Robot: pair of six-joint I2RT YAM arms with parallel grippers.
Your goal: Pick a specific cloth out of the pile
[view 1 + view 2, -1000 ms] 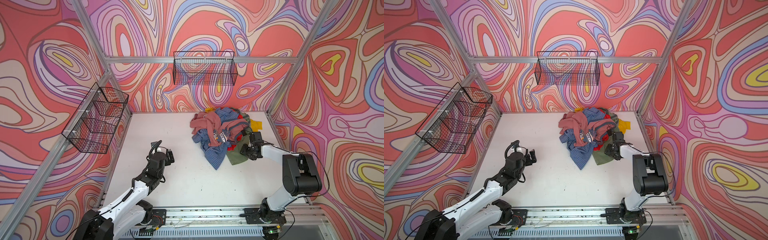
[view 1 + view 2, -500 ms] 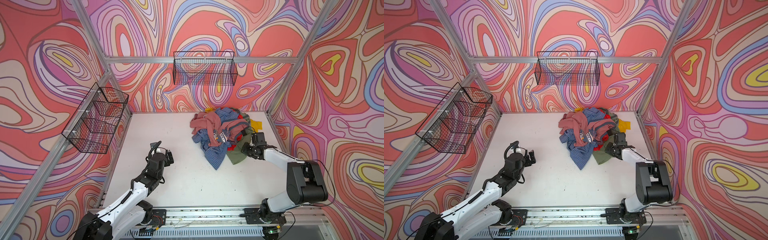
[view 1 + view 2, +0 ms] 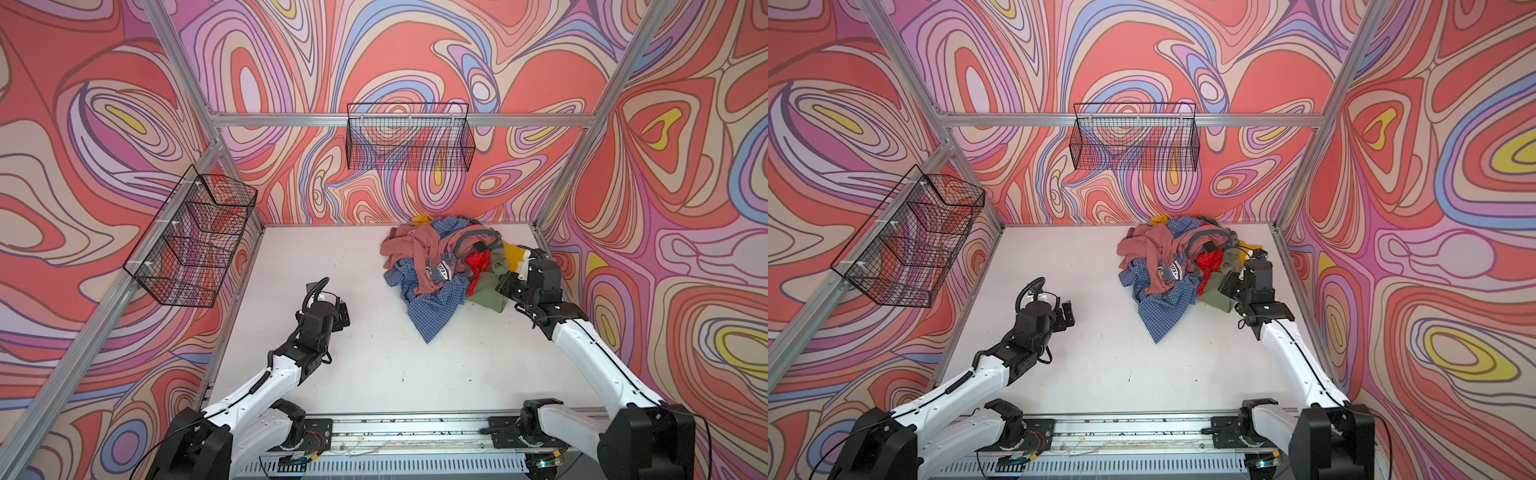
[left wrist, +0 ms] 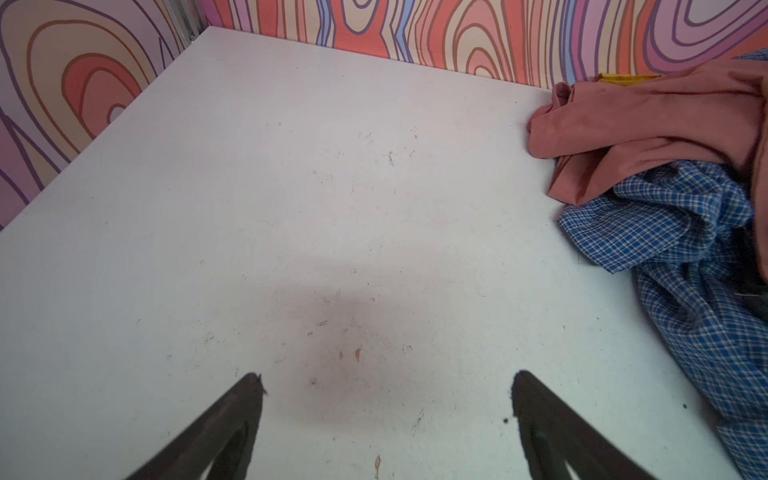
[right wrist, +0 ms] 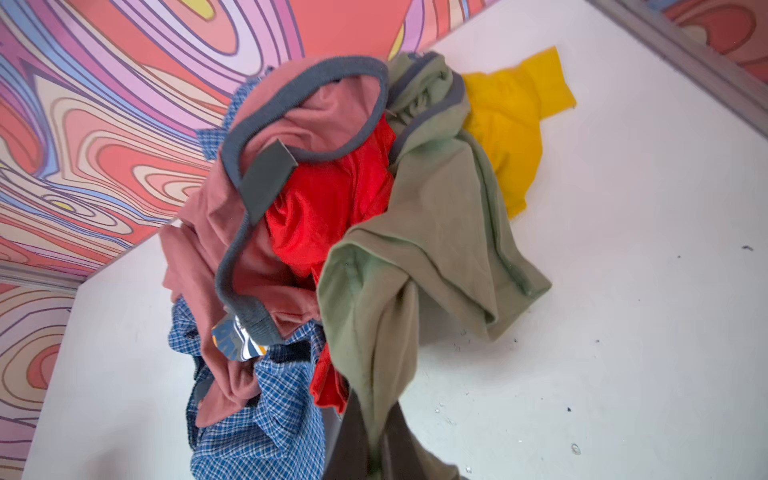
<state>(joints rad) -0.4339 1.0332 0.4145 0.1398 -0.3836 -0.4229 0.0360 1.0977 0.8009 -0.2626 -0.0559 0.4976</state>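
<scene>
my right gripper [image 5: 376,419] just closed, jaws pinching the plain sage-green fabric cloth [image 5: 419,257] at the mixed-garment pile [image 3: 436,259] edge; left gripper [image 4: 386,376] spread, idle; i'd pull.

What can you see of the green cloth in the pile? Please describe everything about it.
The green cloth is plain sage-olive, soft-looking fabric with no print and a grey trim at one end. In both top views it lies crumpled at the right edge of the pile, partly on the white table. It touches the red cloth and lies against the yellow cloth. The right gripper is shut on a bunched fold of it.
</scene>
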